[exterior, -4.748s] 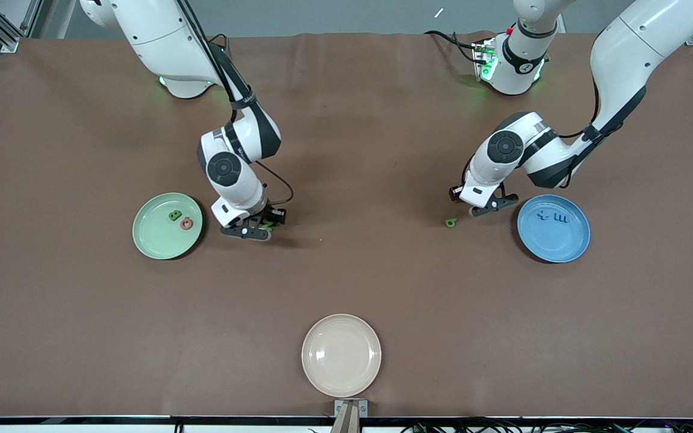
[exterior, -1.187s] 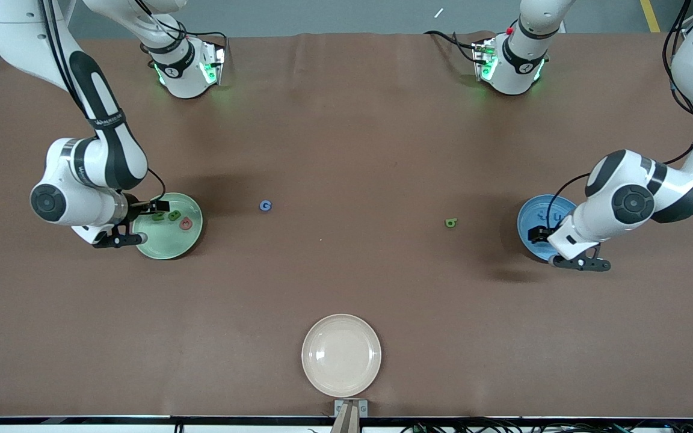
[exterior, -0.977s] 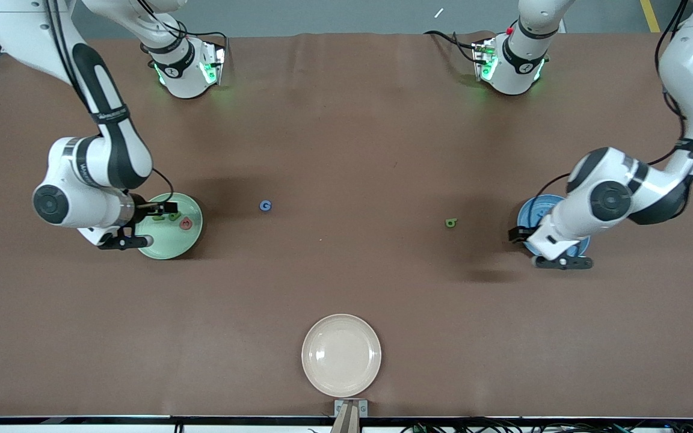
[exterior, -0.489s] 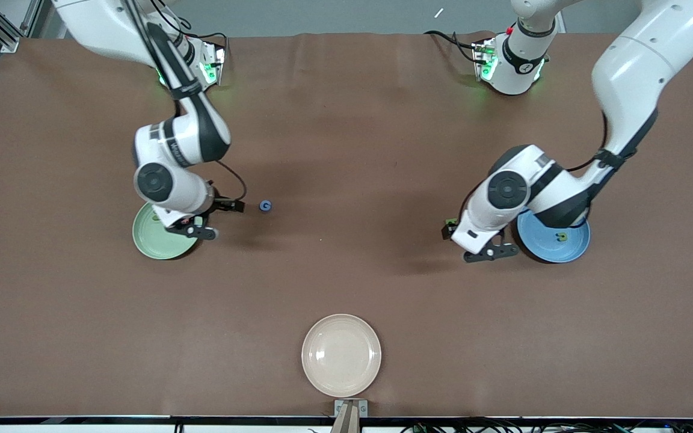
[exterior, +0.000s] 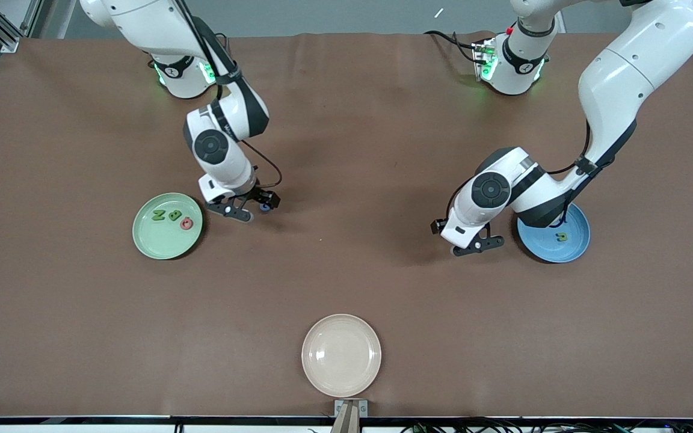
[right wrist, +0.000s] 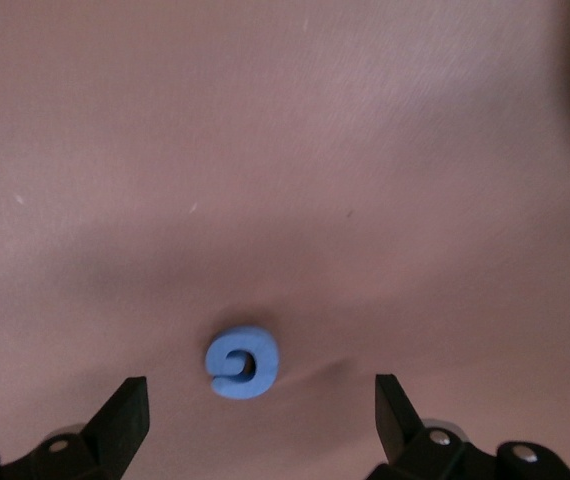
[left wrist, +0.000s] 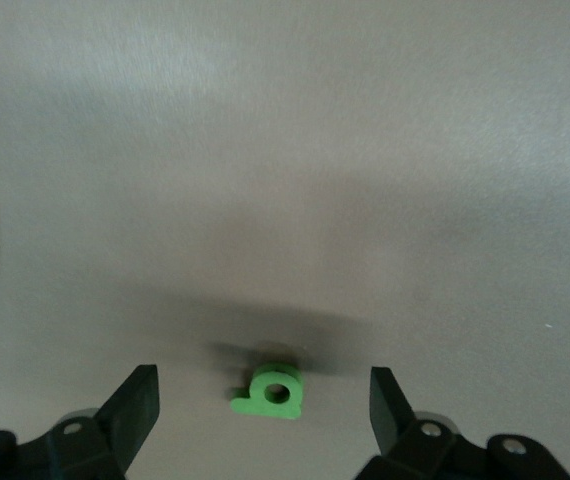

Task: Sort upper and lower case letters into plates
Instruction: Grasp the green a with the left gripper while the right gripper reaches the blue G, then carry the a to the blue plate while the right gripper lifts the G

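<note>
My right gripper (exterior: 249, 206) is open and low over the blue G (exterior: 266, 207). In the right wrist view the G (right wrist: 242, 362) lies flat on the table between the open fingers of the right gripper (right wrist: 257, 405). My left gripper (exterior: 459, 236) is open and low over the small green b, which the hand hides in the front view. In the left wrist view the b (left wrist: 270, 392) lies between the fingers of the left gripper (left wrist: 260, 405). The pale green plate (exterior: 157, 243) holds green N (exterior: 158, 214), green B (exterior: 173, 216) and the pink letter (exterior: 186, 224). The sky blue plate (exterior: 575, 248) shows a small green n (exterior: 560, 237); the left arm covers the rest of it.
A cream-beige plate (exterior: 341, 355) sits near the table's edge closest to the front camera. The brown table cover (exterior: 346, 150) runs under everything. Both arm bases stand along the table's edge farthest from that camera.
The right gripper left the green plate, where the N now lies, and came over the G. The left gripper left the blue plate, where the n now lies, and came over the b.
</note>
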Tool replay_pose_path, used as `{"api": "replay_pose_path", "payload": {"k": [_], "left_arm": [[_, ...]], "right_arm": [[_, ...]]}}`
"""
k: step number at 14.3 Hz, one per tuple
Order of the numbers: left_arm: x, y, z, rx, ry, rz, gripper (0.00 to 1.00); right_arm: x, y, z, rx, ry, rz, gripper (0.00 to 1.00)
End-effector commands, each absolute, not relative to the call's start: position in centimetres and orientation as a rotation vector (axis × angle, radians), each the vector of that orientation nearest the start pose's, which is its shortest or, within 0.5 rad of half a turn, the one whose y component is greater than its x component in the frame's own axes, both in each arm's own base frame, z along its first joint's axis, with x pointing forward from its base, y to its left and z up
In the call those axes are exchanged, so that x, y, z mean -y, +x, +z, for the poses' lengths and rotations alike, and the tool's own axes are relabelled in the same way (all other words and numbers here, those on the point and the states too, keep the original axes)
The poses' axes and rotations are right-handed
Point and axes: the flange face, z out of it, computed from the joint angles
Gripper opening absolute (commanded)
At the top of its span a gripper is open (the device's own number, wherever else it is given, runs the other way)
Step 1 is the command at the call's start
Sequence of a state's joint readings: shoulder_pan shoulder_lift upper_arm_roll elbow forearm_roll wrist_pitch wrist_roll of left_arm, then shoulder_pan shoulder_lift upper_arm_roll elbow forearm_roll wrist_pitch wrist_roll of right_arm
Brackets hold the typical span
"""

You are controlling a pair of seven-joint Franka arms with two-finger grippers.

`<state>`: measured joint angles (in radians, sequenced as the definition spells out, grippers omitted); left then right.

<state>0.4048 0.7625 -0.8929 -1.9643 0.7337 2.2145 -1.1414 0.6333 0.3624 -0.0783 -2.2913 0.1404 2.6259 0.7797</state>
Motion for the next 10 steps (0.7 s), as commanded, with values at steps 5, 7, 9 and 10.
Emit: {"api": "replay_pose_path", "payload": {"k": [5, 7, 9, 10], "left_arm": [[24.74, 51.85, 18.30, 0.402, -3.059, 0.178, 0.68], [24.32, 51.61, 17.94, 0.402, -3.055, 0.187, 0.64], [24.31, 51.60, 17.93, 0.402, -3.054, 0.188, 0.64], [24.24, 51.62, 17.88, 0.404, -3.052, 0.188, 0.64]], "right_arm": [[-27.61, 44.22, 16.86, -0.574, -3.070, 0.034, 0.66], [-27.72, 44.38, 17.00, -0.574, -3.067, 0.028, 0.64], [-27.72, 44.52, 17.16, -0.573, -3.064, 0.021, 0.60], [-27.85, 44.59, 17.27, -0.570, -3.060, 0.011, 0.59]]}}
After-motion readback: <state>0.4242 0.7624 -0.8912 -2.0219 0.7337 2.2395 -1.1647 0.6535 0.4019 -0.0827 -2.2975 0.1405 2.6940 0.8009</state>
